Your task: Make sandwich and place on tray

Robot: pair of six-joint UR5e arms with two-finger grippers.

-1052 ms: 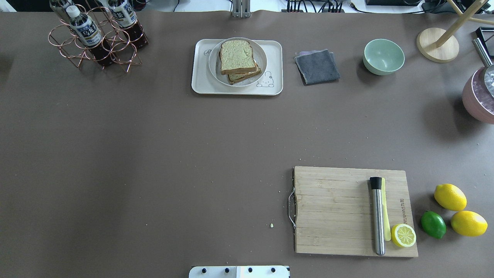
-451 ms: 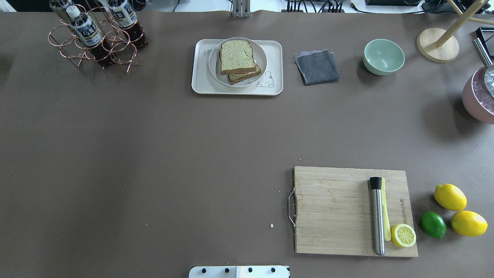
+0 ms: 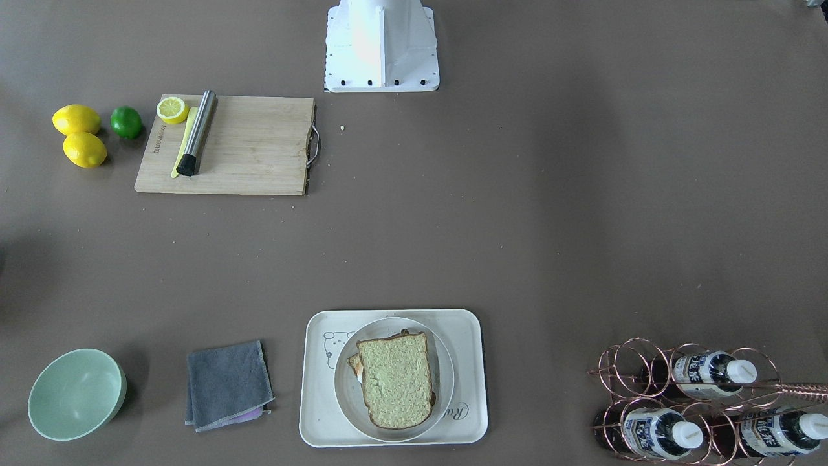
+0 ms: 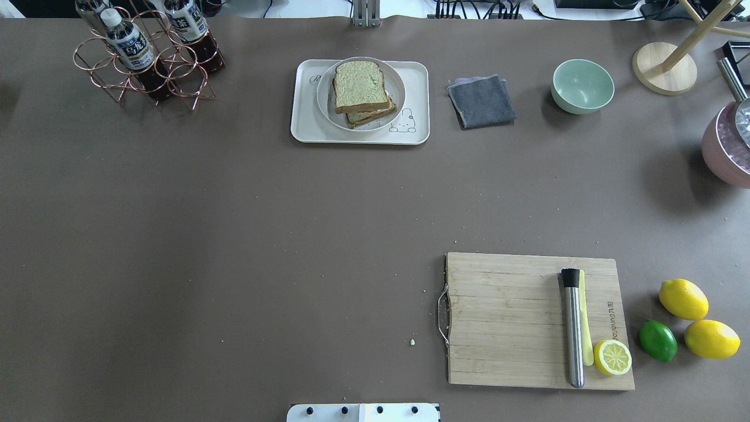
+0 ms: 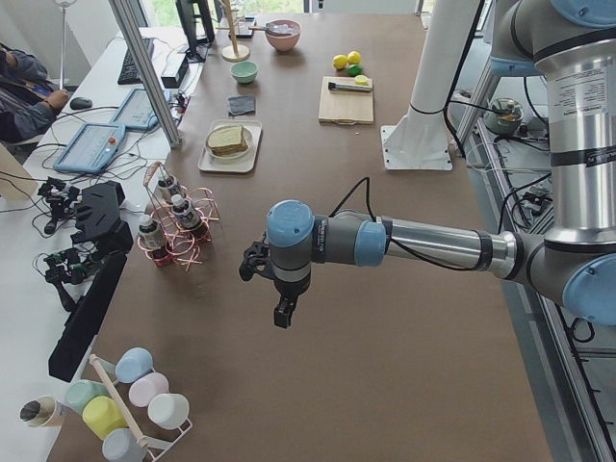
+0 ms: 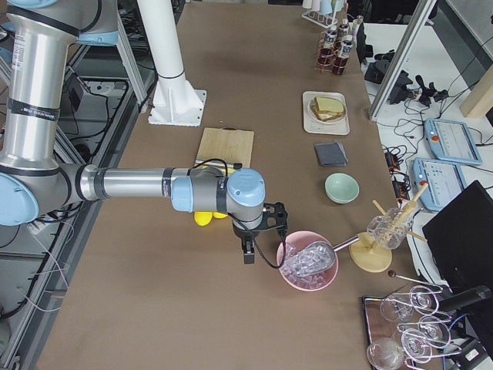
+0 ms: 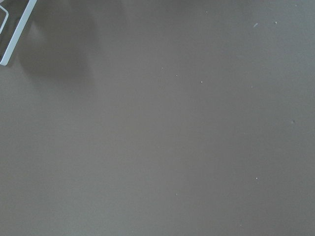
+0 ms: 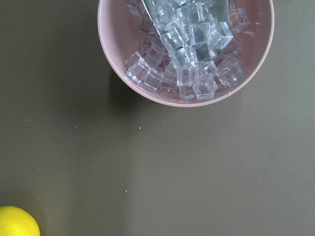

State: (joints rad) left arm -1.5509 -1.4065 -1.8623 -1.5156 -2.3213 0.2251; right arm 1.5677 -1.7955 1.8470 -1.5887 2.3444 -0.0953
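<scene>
The sandwich (image 4: 361,88), two bread slices stacked a little askew, lies on a round white plate (image 4: 399,89) that sits on the cream tray (image 4: 303,120) at the far middle of the table. It also shows in the front-facing view (image 3: 394,380) on the tray (image 3: 317,414). Neither gripper shows in the overhead or front-facing views. The left gripper (image 5: 282,313) hangs over bare table far out on the left side. The right gripper (image 6: 248,254) hangs beside the pink ice bowl. I cannot tell whether either is open or shut.
A bottle rack (image 4: 143,53) stands left of the tray, a grey cloth (image 4: 481,101) and a green bowl (image 4: 582,85) to its right. A cutting board (image 4: 515,319) with a muddler and half a lemon, whole lemons and a lime (image 4: 657,340) lie near right. A pink ice bowl (image 8: 187,49) sits at the right edge.
</scene>
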